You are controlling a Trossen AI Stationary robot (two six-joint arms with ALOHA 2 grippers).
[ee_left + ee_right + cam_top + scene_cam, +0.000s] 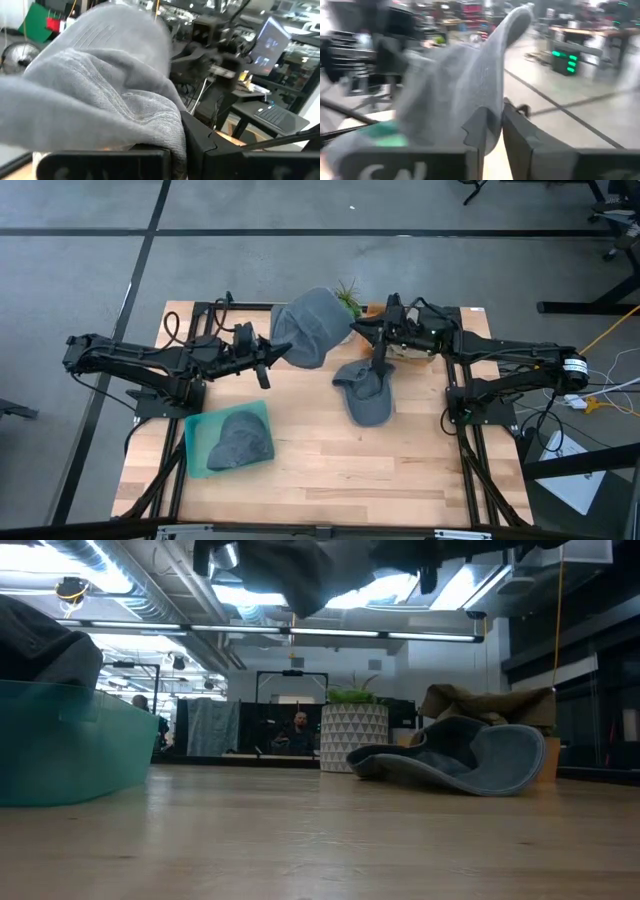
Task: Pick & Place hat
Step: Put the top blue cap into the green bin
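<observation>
A grey cloth hat (310, 328) hangs in the air over the table's far middle, held between my two grippers. My left gripper (277, 352) comes in from the left and is shut on the hat's left side. My right gripper (358, 330) comes in from the right, with the hat's right edge between its fingers. In the low view only the hat's lower part (300, 575) shows at the top, well above the wood. The hat fills part of the left wrist view (100, 85) and part of the right wrist view (455, 95). My left gripper (182, 145) pinches a thin edge of the hat's cloth between its two fingers. It comes in level from the table's left. The hat bulges out beyond the fingers, lifted clear of the table. My right gripper (492, 132) has a hanging edge of the hat (490, 107) between its two fingers, which stand close together. It comes in level from the table's right. The cloth rises beyond the fingers, clear of the table.
A grey cap (365, 392) lies on the table below my right gripper. A teal bin (200, 450) at the near left holds another grey hat (240, 440). A potted plant (348, 298) and a tan cap on an orange bin stand at the far edge. The near right lies open.
</observation>
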